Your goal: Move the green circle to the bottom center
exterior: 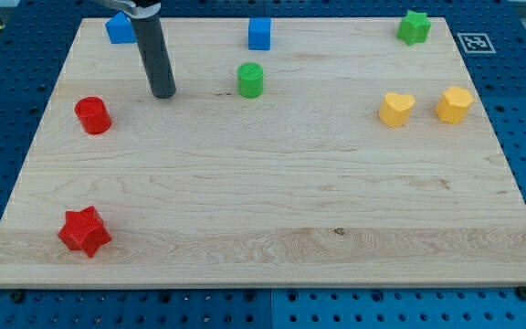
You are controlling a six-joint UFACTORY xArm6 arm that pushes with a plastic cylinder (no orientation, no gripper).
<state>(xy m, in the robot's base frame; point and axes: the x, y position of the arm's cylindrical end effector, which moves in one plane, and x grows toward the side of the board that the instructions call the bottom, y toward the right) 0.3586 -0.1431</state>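
The green circle [250, 79] is a short cylinder standing on the wooden board [272, 192], in the upper middle of the view. My tip [163, 93] rests on the board to the left of the green circle, roughly a hand's width away, not touching it. The dark rod slants up from the tip toward the view's top left. A red cylinder [92, 115] stands to the lower left of my tip.
A blue block [119, 28] sits at the top left behind the rod and a blue cube [259, 34] just above the green circle. A green star [414, 26] is at top right. A yellow heart [395, 108] and yellow hexagon [454, 104] stand at right. A red star [84, 230] is at bottom left.
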